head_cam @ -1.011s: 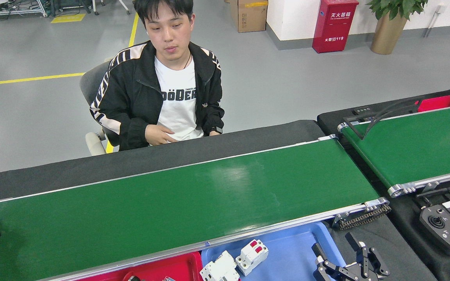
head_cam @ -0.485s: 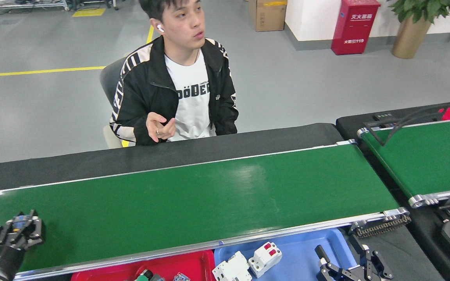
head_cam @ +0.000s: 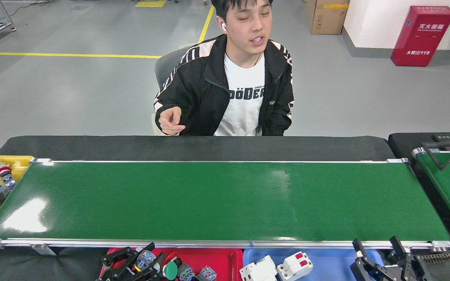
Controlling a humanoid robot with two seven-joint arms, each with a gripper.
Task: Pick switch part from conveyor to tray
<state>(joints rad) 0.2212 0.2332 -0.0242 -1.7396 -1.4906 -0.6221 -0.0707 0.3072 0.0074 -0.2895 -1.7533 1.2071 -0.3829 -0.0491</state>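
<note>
A: Entry, belt status?

B: The conveyor (head_cam: 217, 199) runs across the view, glossy green, silver rails on both long edges; its surface carries nothing that I can see.

A: Where are the switch parts?

B: A white switch part with red toggles (head_cam: 294, 265) lies in the blue tray (head_cam: 334, 263) just below the near rail, touching a second white switch part (head_cam: 259, 270); a red tray (head_cam: 217, 261) beside it holds a green-capped button (head_cam: 169, 270) and small blue-grey parts; a yellow tray (head_cam: 18, 162) at the belt's left end holds red-capped buttons.

A: Your claws?

B: My left claw (head_cam: 141, 260) is over the red tray, fingers closed around a small blue-grey part (head_cam: 145, 258); my right claw (head_cam: 379, 251) hangs at the blue tray's right end, fingers apart, empty.

A: Anyone else?

B: A person (head_cam: 233, 89) sits behind the black tabletop (head_cam: 193, 147), one hand (head_cam: 170, 121) raised.
</note>
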